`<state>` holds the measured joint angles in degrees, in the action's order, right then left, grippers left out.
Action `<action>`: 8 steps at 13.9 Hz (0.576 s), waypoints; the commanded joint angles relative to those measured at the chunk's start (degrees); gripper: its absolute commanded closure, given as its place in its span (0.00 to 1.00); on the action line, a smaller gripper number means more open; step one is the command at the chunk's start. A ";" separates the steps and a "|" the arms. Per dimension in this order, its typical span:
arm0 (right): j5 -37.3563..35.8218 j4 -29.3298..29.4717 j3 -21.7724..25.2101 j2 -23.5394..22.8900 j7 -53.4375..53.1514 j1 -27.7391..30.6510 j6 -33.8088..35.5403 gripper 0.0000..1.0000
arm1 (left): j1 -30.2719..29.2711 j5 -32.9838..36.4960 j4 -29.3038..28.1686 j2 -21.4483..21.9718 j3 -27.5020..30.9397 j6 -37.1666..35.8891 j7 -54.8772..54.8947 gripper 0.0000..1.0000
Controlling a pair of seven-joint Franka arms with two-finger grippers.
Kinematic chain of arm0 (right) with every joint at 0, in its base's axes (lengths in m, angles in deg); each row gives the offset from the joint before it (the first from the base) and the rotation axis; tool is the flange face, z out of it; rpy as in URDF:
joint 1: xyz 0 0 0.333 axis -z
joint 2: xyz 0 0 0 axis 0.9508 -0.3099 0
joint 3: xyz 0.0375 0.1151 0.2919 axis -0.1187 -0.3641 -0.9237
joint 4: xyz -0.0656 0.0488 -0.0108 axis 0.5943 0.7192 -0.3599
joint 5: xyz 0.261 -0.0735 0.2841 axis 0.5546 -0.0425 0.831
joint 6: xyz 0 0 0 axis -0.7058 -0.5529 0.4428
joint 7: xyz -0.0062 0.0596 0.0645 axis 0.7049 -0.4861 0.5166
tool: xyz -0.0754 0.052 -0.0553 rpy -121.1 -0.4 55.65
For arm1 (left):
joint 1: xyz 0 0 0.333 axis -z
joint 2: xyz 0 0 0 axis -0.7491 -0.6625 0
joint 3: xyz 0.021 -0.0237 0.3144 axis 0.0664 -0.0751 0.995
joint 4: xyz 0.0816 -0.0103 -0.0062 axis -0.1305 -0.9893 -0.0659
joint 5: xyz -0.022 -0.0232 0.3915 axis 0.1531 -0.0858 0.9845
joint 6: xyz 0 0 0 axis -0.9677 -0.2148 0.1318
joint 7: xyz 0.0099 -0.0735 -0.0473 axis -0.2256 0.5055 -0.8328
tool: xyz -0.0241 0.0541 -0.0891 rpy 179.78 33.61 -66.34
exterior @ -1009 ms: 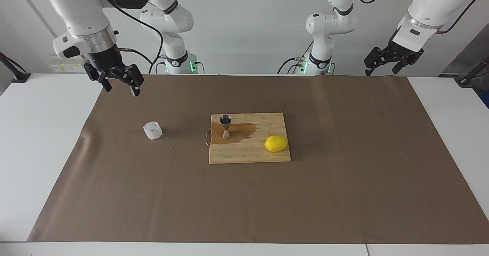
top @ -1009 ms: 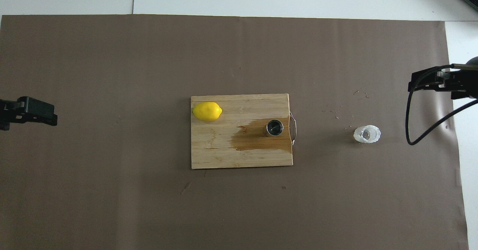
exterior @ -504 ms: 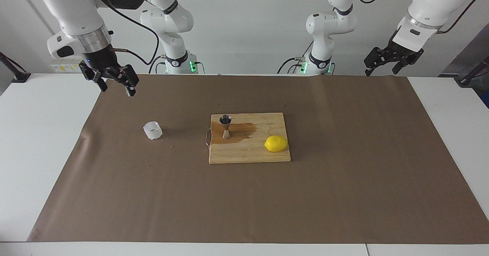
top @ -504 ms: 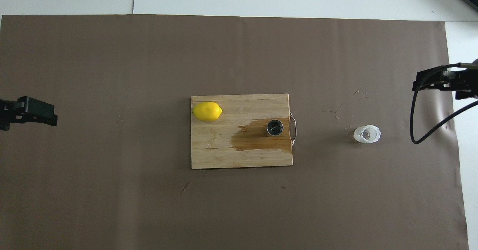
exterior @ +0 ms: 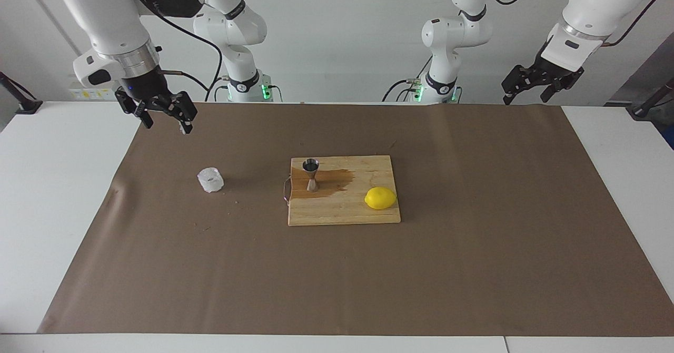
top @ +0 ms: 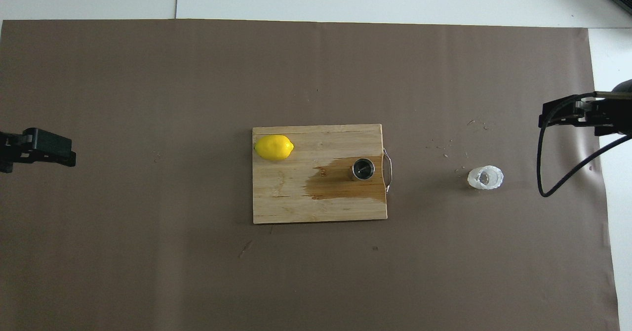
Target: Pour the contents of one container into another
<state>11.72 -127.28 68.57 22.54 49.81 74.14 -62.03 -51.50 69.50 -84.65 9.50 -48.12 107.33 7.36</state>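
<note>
Right gripper almost still, jaws apart, left gripper likewise, cup untouched.

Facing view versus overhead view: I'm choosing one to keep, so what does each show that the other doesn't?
Only the facing view shows the jigger's hourglass profile and the right gripper and left gripper open, raised, holding nothing. Only the overhead view looks straight down into the jigger and the plastic cup. Both show the cup on the brown paper, and the jigger on a wet stain on the cutting board, with the lemon.
</note>
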 commanded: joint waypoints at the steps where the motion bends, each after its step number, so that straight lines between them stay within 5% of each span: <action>1: 0.28 -2.93 -2.01 2.00 1.11 1.33 -1.00 0.00 | 0.35 -0.53 -1.27 1.35 0.56 -0.43 0.11 0.00; 8: 0.20 -3.28 -2.36 2.26 1.11 0.53 -0.04 0.00 | 0.35 -0.61 -1.27 1.35 0.56 -0.43 0.11 0.00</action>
<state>11.72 -128.66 66.71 23.12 49.93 74.33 -61.93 -51.50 69.50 -84.65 9.50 -48.12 107.32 7.36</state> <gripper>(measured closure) 0.000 0.000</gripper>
